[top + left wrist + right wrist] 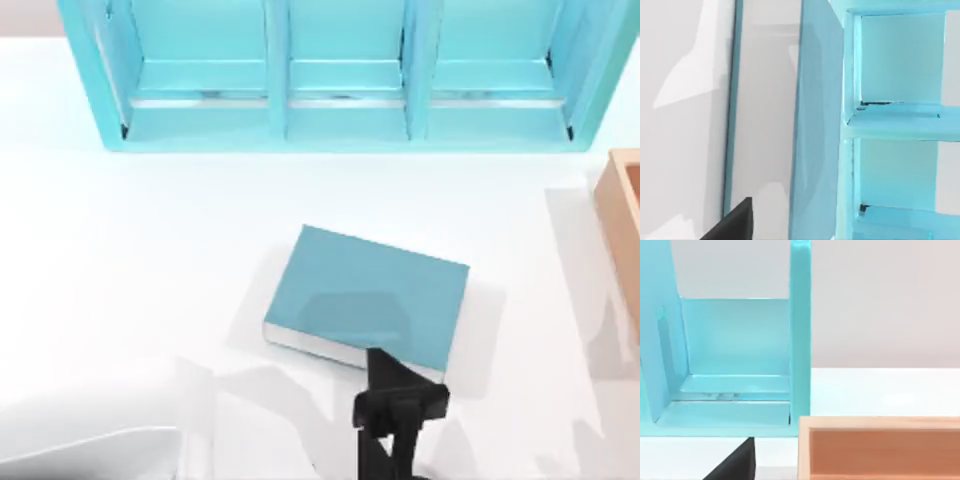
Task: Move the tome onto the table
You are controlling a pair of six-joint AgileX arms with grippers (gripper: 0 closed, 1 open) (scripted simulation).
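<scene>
The tome [375, 295], a thick teal-blue book with white page edges, lies flat and a little askew over the middle of the white table [120, 280]. My left gripper [381, 358] reaches in from the near side, rolled on its side, and is shut on the tome's page edge, with one finger over the cover. In the left wrist view its other black finger [735, 222] sits against the tome's [817, 125] bottom cover. I cannot tell whether the tome rests on the table or hangs just above it. A black finger [737, 462] of my parked right gripper shows, spread wide.
A light-blue shelf unit [345, 125] with three open compartments spans the back of the table. A tan wooden box [622, 220] stands at the right edge, close ahead of my right wrist [880, 450]. White table stretches to the left of the tome.
</scene>
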